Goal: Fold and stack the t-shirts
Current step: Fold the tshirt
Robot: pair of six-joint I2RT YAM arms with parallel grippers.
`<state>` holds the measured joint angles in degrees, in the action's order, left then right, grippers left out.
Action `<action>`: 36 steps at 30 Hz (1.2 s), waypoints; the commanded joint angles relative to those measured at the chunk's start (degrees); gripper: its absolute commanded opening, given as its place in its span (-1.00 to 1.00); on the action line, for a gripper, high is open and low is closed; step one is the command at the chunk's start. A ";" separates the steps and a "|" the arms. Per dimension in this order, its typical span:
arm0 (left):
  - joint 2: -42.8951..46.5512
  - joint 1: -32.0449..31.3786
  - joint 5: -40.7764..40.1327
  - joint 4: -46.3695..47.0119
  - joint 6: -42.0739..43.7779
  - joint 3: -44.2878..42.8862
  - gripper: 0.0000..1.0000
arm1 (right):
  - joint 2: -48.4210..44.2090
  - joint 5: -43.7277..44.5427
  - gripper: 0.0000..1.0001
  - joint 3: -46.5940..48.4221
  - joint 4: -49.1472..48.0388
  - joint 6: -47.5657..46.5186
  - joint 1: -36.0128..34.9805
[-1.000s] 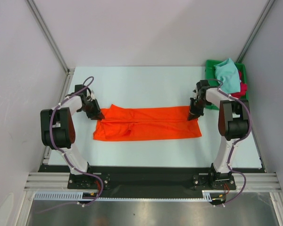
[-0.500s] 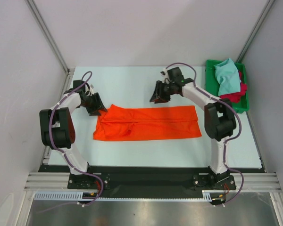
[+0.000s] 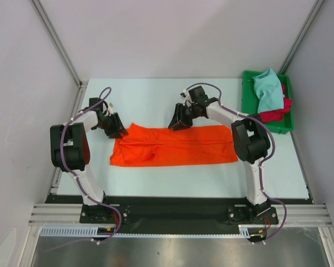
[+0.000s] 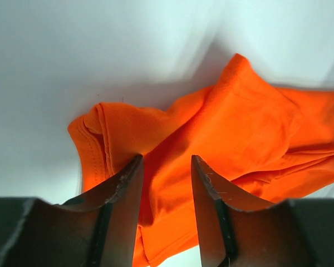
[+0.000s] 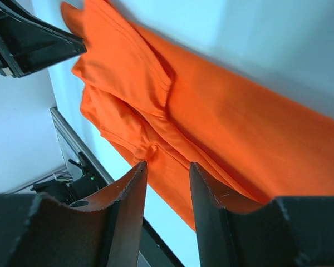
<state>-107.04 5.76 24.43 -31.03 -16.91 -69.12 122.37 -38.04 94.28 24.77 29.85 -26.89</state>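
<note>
L claw (image 4: pixel 166 161) is held part-open, nothing gripped, w/ bunched end of orange tee (image 4: pixel 234 139) just ahead of its tips. R claw (image 5: pixel 167 164) is seen part-open too, tee spread beneath & beyond it.

Light falls from above, bright and even. The top view is sharp edge to edge, and the arms lay only faint, soft shadows on the bench (image 3: pixel 150 103). The metal strip (image 3: pixel 183 250) in front has a dull sheen. In the left wrist view a grey shadow lies behind the shirt (image 4: pixel 239 128). Both wrist views show the jaws dark and slightly soft.
</note>
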 commanded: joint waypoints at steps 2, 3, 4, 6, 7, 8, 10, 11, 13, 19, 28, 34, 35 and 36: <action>-0.54 0.22 0.36 0.96 0.91 0.03 -0.13 | 0.24 -1.51 -0.20 -1.29 -0.43 0.48 0.00; -0.45 0.22 0.45 1.23 0.91 0.13 -0.17 | 0.85 -1.68 -0.22 -1.29 -0.08 0.56 -0.09; -0.88 0.22 0.80 1.14 0.91 -0.05 -0.20 | 1.38 -2.73 -0.25 -1.29 0.01 0.65 0.00; -0.80 0.22 1.15 1.14 1.00 -0.14 -0.37 | 2.79 -3.27 -0.29 -1.55 0.45 0.92 -0.09; -0.80 0.22 1.15 1.14 1.00 -0.14 -0.45 | 3.23 -3.18 -0.30 -1.90 0.71 1.00 -0.09; -0.28 0.22 0.89 1.14 1.00 -0.05 -0.55 | 3.66 -3.09 -0.31 -2.17 0.89 1.00 -0.17; 1.13 0.22 0.54 1.41 0.56 0.39 -0.74 | 3.67 -2.57 -0.33 -3.22 0.98 0.66 0.00; 2.79 0.13 0.27 1.41 0.47 0.65 -0.78 | 3.76 -2.48 -0.33 -3.40 1.15 0.48 0.00; 4.47 0.22 0.01 0.97 0.30 1.27 -0.87 | 4.37 -1.78 -0.34 -3.84 2.29 -0.14 0.00; 10.44 0.13 -0.25 -0.79 -0.40 4.69 -0.99 | 6.39 -2.82 -0.37 -5.07 1.51 0.83 0.88; 13.79 0.13 -2.01 0.17 -0.32 11.90 -0.99 | 6.48 -3.27 -0.37 -5.16 1.77 0.04 0.97; 13.01 0.22 -3.59 0.97 -0.23 13.49 -0.68 | 6.57 -3.53 -0.37 -5.60 1.86 -0.49 0.88; 12.74 0.22 -4.03 0.79 0.12 12.97 -0.57 | 6.48 -3.62 -0.36 -5.51 2.03 -0.58 1.05; 12.82 0.22 -4.56 0.01 0.21 12.53 -0.53 | 6.48 -3.53 -0.37 -5.25 2.38 -0.93 1.06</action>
<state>-95.70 5.76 21.63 -31.20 -16.99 -55.75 127.96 -41.36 89.14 26.06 30.37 -26.11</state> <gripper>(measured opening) 0.216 0.316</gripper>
